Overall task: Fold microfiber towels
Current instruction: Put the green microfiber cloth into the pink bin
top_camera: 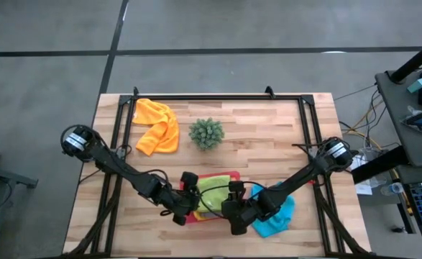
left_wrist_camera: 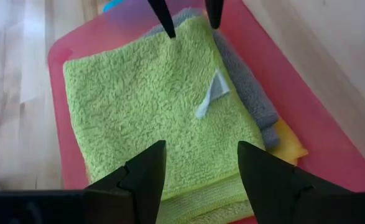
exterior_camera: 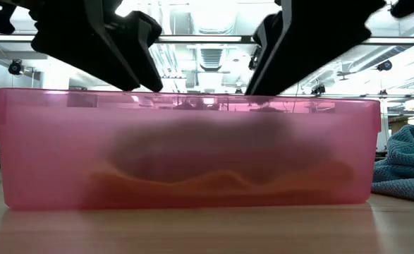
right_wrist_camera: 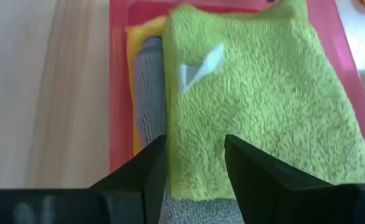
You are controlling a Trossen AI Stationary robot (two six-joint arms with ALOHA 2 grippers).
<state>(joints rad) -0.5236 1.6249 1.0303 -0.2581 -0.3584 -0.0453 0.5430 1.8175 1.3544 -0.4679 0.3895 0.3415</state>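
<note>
Resting folded atop the grey and yellow ones in the pink tray (top_camera: 234, 175), the lime green towel (left_wrist_camera: 157, 106) is best left square; both the left gripper (left_wrist_camera: 198, 165) and the right gripper (right_wrist_camera: 194, 165) stand parted and empty above it and should be lifted straight up.

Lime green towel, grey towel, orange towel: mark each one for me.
lime green towel (left_wrist_camera: 151, 106), left wrist view, middle of its top face.
grey towel (right_wrist_camera: 150, 93), right wrist view, strip showing beside the lime one.
orange towel (top_camera: 157, 126), high view, centre of the crumpled cloth on the table.
</note>
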